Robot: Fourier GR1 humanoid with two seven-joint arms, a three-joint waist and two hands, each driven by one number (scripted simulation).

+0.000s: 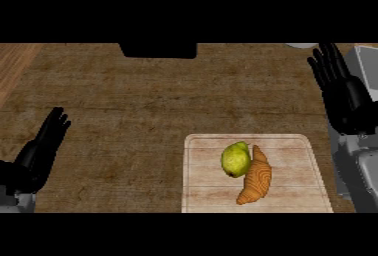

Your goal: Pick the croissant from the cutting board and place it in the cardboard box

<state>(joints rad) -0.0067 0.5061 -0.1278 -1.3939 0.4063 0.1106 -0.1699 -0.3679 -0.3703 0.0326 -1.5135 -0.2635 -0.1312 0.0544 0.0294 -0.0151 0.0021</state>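
**A:** What took up most of the view?

**B:** The wooden counter, bare across its middle. Next in size was the pale cutting board, lying flat near the front edge and right of centre. It was probably set there so an arm could reach it easily.

**A:** And the arms?

**B:** The right hand stood at the view's right edge, beyond the board, fingers straight and holding nothing. The left hand rested at the lower left, well apart from the board, its fingers likewise straight and empty. Neither touched anything, so I judged the pick had not begun.

**A:** Where was the croissant?

**B:** The croissant lay on the board, running front to back, its left flank touching a yellow-green fruit. That contact mattered. A grasp from the croissant's free right side looked cleaner, and the right hand was nearer.

**A:** The cardboard box?

**B:** I could not pick it out for certain. A dark block sat at the counter's far edge, but I could not tell whether that was it.

**A:** Any writing or labels?

**B:** None could be read anywhere.
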